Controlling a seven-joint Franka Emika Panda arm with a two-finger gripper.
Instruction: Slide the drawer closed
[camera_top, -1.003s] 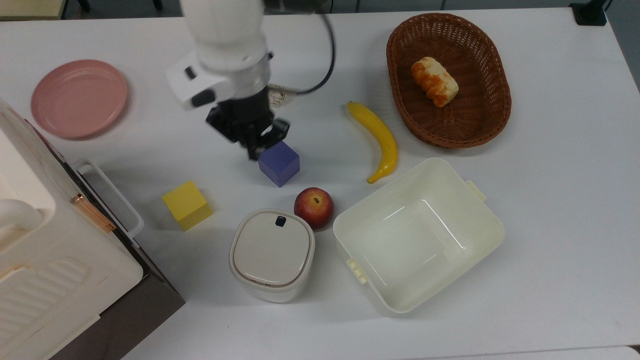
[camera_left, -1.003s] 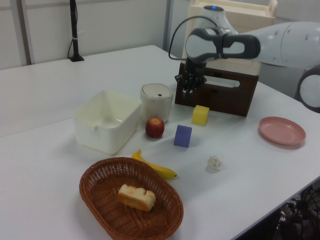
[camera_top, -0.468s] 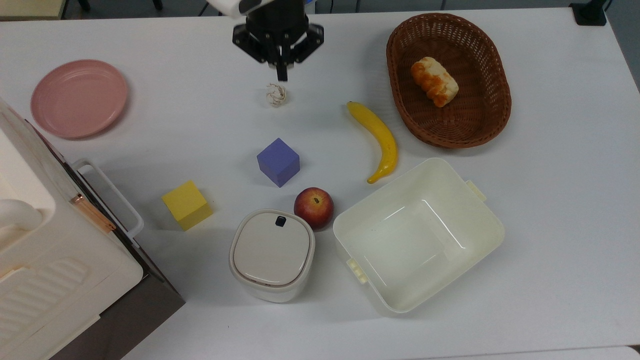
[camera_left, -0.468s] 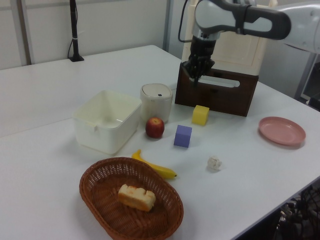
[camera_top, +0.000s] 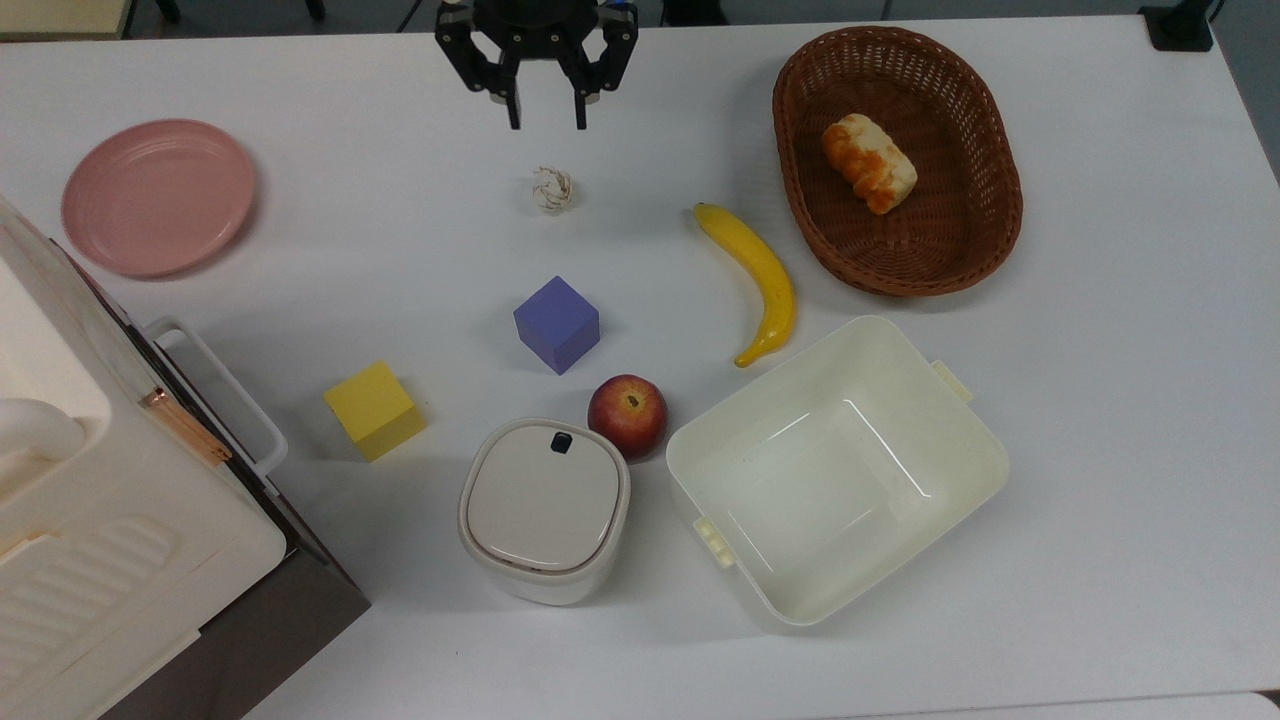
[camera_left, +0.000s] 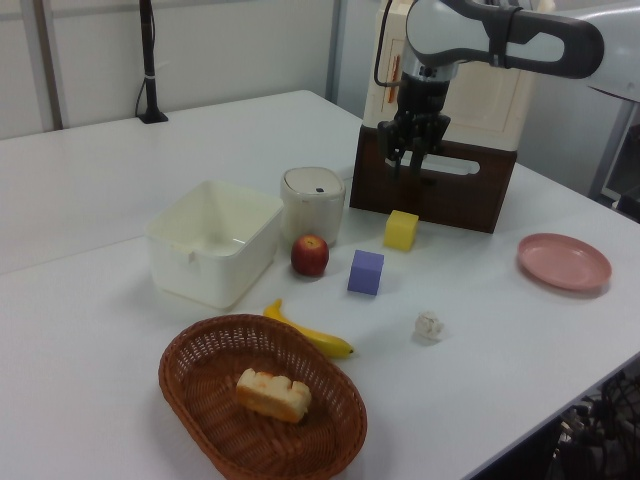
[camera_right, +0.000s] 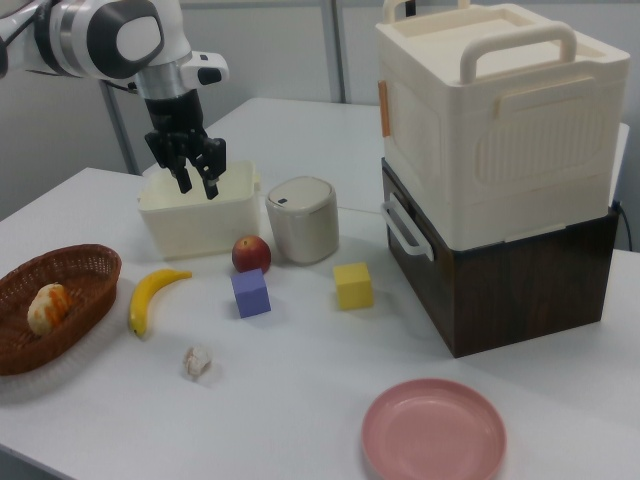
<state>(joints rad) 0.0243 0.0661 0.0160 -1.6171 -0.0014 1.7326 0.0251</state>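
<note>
The gripper is hanging high over the far side of the white table. Its two black fingers are standing apart and are holding nothing. It is pointing down above a small crumpled white ball, but it is not touching it.

The drawer is sitting at the top view's left edge, well apart from the gripper. It is a dark brown box with a white loop handle on its front. A big cream plastic case with ribs and a carry handle is sitting on top of it. In the right view the dark front is looking flat and in line with the box, so the drawer is looking shut, or very nearly shut.

It looks like the arm is standing away from the job, either done or not started. If the drawer needs more of a push, the gripper must travel across to the handle side, come down low, and press flat against the dark front.

The things in between are mixed. There is a smooth purple cube and a yellow cube, both with sharp corners. A round red apple is sitting just beside a small white bin with a lid. A deep, shiny cream tub is sitting open. A long curved banana is lying near a brown woven basket with a bumpy bread roll inside. A flat pink plate is sitting near the drawer.
</note>
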